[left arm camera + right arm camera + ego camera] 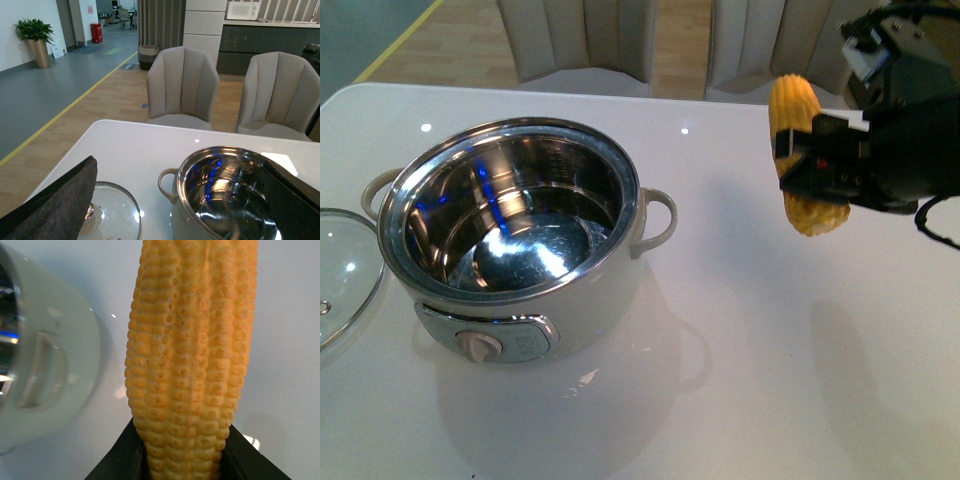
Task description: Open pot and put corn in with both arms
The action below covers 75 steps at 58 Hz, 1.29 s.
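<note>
The right gripper (817,165) is clamped on the corn cob (792,105), gripping it below its middle so it stands nearly upright in the air, off to the right of the pot (605,285) and apart from it. The pot sits on the white table (750,380) with its shiny steel bowl uncovered — its glass lid (342,275) lies flat on the table just beside it, on its left. The left gripper (178,161) is held back from lid and pot, pointing level towards them, its 2 fingers (60,202) spread wide, gripping nothing
</note>
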### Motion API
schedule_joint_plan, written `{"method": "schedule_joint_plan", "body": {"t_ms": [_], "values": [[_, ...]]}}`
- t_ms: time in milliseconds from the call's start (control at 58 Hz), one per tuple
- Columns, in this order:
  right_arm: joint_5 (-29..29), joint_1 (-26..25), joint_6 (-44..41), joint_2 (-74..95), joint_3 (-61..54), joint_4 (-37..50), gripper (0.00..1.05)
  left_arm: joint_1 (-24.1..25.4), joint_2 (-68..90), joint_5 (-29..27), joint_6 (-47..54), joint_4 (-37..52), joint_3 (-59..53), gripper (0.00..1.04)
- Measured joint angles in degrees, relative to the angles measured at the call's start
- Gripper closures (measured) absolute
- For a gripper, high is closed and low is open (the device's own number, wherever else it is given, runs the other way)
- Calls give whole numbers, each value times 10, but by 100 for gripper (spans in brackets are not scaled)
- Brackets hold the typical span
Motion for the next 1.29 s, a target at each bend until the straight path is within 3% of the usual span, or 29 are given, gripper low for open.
{"method": "schedule_joint_plan", "body": {"t_ms": [638,1294], "values": [[-44,103,177,-39,58,-43,82,0,0,0,0,0,0,7],[-25,179,223,77,183,-86,82,0,0,0,0,0,0,7]]}}
